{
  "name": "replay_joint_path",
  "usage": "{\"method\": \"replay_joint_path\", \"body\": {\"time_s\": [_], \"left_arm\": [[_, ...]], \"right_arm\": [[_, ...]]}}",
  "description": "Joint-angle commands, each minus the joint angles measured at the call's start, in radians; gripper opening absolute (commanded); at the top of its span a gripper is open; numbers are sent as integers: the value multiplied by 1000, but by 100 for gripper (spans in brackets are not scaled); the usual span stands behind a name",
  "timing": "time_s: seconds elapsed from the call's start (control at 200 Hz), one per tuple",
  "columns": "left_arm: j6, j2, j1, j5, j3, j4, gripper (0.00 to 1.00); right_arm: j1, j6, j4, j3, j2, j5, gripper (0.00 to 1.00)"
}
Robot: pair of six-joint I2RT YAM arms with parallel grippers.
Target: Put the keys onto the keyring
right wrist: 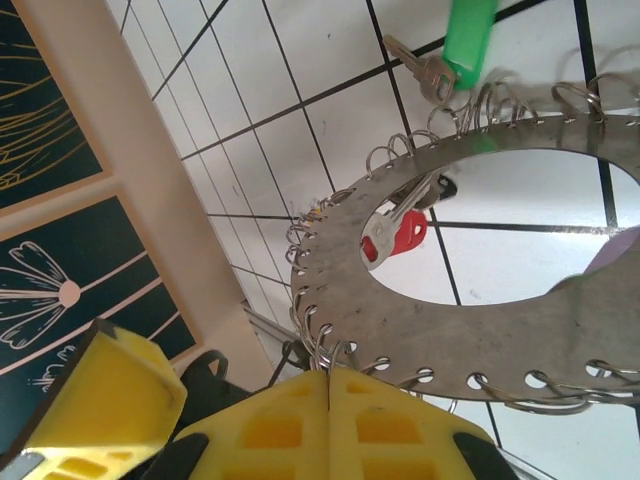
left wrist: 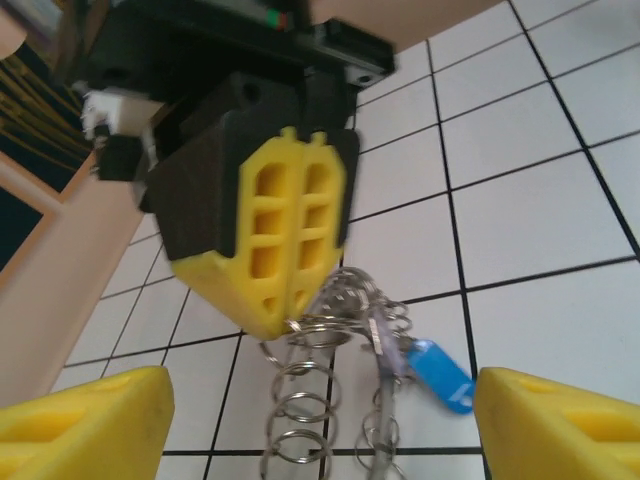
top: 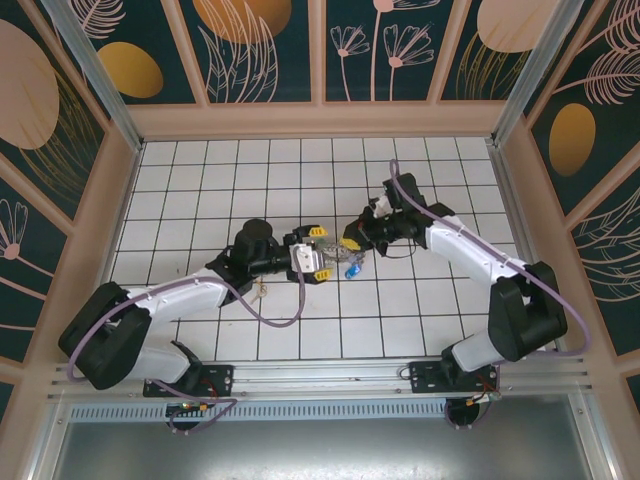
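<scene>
Boxed in by floral wall panels [top: 250, 45] around a white tiled floor [top: 200, 170]. Reaching in from the right with elbow bent, right gripper [left wrist: 287, 315] pressed shut on the rim of the keyring [right wrist: 520, 310], a flat metal ring over the middle tiles; facing it from the left, stretched low, left gripper [left wrist: 320, 432] spread wide either side of the wire loops [left wrist: 300, 410], clear of them. Strung on those loops and crowding the rim: green key [right wrist: 468, 40] at the far edge, red key [right wrist: 405, 235] seen through the hole, blue key [left wrist: 440, 375] dangling near the shut fingers.
</scene>
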Motion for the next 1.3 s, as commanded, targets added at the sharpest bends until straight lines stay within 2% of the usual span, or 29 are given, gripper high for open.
{"method": "replay_joint_path", "body": {"time_s": [0.0, 0.165, 0.215, 0.33, 0.48, 0.551, 0.686, 0.776, 0.861, 0.986, 1.091, 1.181, 1.251, 1.296], "left_arm": [[-48, 15, -5, -32, -14, 149, 71], [-79, 15, -14, -53, -8, 172, 55], [-96, 2, -16, -39, -14, 173, 55], [-157, -108, -29, 84, -67, 205, 56], [-110, -195, -68, -41, -133, 131, 50], [-127, -202, -68, -69, -156, 148, 45], [-143, -221, -67, -120, -143, 109, 41], [-116, -254, -67, -163, -149, 98, 43], [-141, -303, -68, -200, -144, 67, 50], [-191, -382, -68, -181, -152, -50, 51], [-274, -432, -68, -192, -235, 26, 51], [-307, -422, -68, -181, -263, 61, 48], [-210, -373, -87, -136, -234, -21, 42], [-147, -321, -112, -155, -196, -111, 41]], "right_arm": [[10, 64, 73, -39, -54, -40, 0], [24, 190, 146, -109, -114, 20, 0], [37, 261, 180, -135, -139, 54, 0], [64, 430, 272, -192, -178, 139, 0], [124, 590, 338, -205, -187, 218, 0], [142, 625, 335, -191, -174, 221, 0], [153, 643, 350, -151, -148, 208, 0], [149, 626, 311, -101, -151, 239, 0], [140, 631, 272, -74, -167, 263, 0], [123, 689, 264, -123, -240, 291, 0], [120, 744, 279, -194, -299, 336, 0], [122, 773, 302, -241, -307, 323, 0], [135, 794, 325, -268, -304, 316, 0], [143, 799, 328, -274, -304, 319, 0]]}}
